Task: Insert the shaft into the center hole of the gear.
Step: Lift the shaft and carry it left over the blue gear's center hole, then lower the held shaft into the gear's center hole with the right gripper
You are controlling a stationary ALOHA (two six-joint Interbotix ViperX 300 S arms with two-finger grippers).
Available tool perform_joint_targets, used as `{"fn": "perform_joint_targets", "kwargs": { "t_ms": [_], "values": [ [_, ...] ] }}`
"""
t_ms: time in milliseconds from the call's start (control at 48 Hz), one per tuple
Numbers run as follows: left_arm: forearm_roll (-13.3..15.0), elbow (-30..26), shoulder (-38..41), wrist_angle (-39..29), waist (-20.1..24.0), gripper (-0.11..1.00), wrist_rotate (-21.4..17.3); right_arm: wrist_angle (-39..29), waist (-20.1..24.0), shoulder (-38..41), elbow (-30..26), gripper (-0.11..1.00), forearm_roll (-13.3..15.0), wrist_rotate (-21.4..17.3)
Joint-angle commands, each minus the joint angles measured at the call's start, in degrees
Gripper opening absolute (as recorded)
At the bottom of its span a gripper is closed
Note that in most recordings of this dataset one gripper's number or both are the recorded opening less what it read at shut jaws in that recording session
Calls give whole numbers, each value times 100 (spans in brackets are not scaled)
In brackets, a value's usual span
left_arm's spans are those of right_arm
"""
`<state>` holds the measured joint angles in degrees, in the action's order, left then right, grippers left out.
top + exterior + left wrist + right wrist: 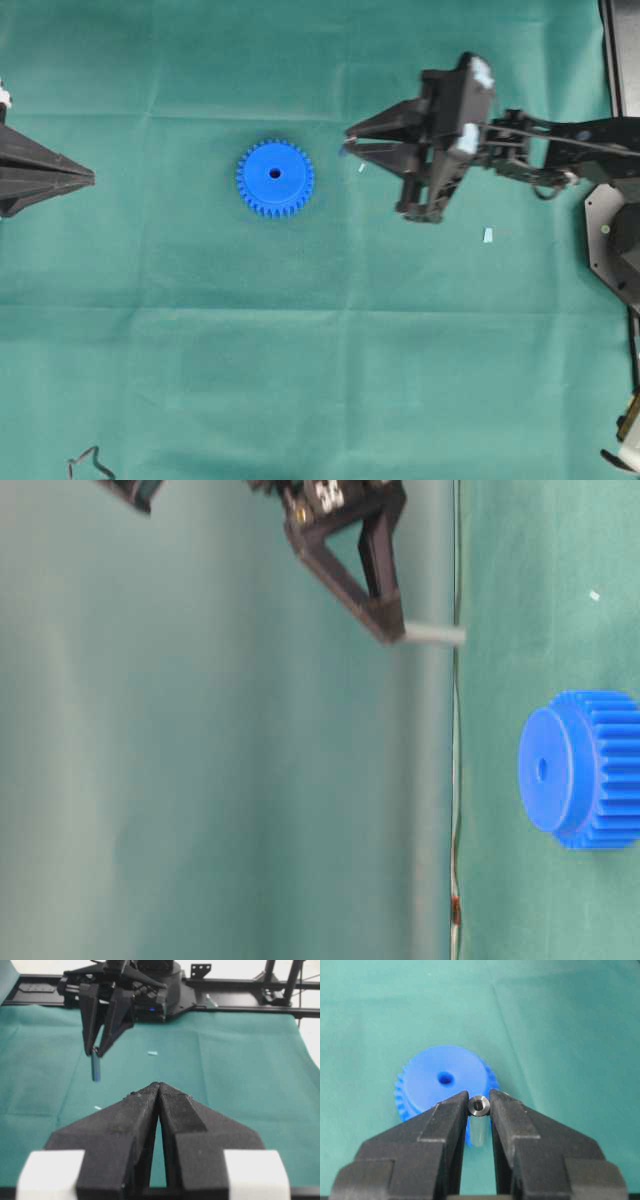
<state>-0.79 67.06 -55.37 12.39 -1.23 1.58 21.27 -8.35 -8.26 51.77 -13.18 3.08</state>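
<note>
The blue gear (pixel 275 178) lies flat on the green cloth, its center hole (pixel 275 173) facing up and empty. It also shows in the right wrist view (pixel 445 1085) and the table-level view (pixel 585 770). My right gripper (pixel 348 140) is shut on the grey shaft (pixel 479 1105) and holds it upright above the cloth, right of the gear and apart from it. The shaft sticks out below the fingertips (pixel 435 634) and also shows in the left wrist view (pixel 95 1067). My left gripper (pixel 85 178) is shut and empty at the left edge, far from the gear.
Small pale-blue scraps lie on the cloth near the right gripper (pixel 362 168) and further right (pixel 488 235). A black frame (pixel 612 50) and the arm base stand at the right edge. A thin cable (pixel 90 462) lies at the bottom left.
</note>
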Motion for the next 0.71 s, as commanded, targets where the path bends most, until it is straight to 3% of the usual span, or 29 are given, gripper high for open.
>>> {"fn": "perform_joint_targets", "kwargs": {
  "t_ms": [0, 312, 688],
  "values": [
    [-18, -149, 18, 35, -18, 0, 0, -79, 70, 229, -483, 16, 132, 9],
    [-18, -167, 9, 35, -18, 0, 0, -422, 97, 923, -1415, 16, 325, 9],
    [-18, -167, 9, 35, -18, 0, 0, -352, 105, 1169, -1389, 16, 308, -44]
  ]
}}
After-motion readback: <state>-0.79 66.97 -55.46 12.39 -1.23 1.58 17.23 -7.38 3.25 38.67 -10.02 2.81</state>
